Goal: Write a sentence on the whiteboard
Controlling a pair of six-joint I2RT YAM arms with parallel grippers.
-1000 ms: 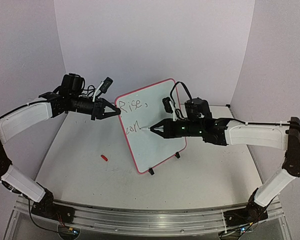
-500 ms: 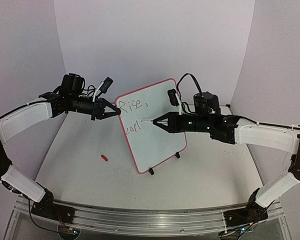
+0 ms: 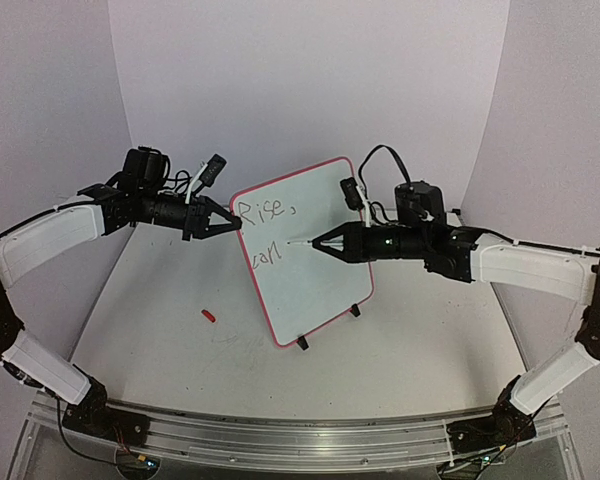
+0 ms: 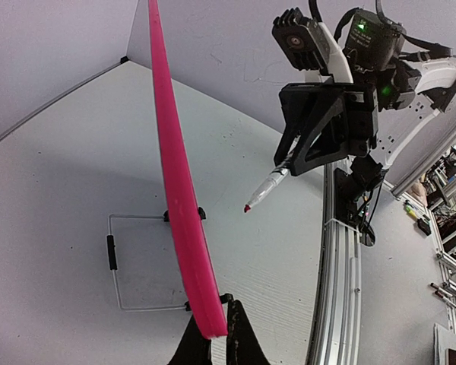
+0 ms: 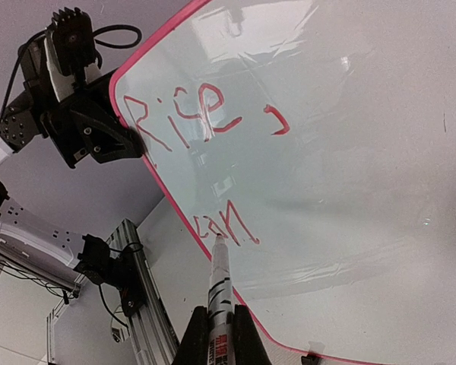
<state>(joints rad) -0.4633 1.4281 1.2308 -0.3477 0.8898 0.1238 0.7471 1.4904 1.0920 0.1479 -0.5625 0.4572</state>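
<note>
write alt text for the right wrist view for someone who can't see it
The right gripper holds a marker, tip at the end of "con", the second line of red lettering under "Rise," on the red-rimmed whiteboard. The left gripper clamps the board's left edge.

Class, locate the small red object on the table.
In the top view, the small red object lies on the left, apart from the whiteboard, lower in the picture than the left hand.

White tabletop (image 3: 160, 300), faintly scuffed near centre. Pale lavender walls (image 3: 310, 80) close it in left, far, right. Aluminium rail (image 3: 280, 432) along near edge. Light even, soft.
</note>
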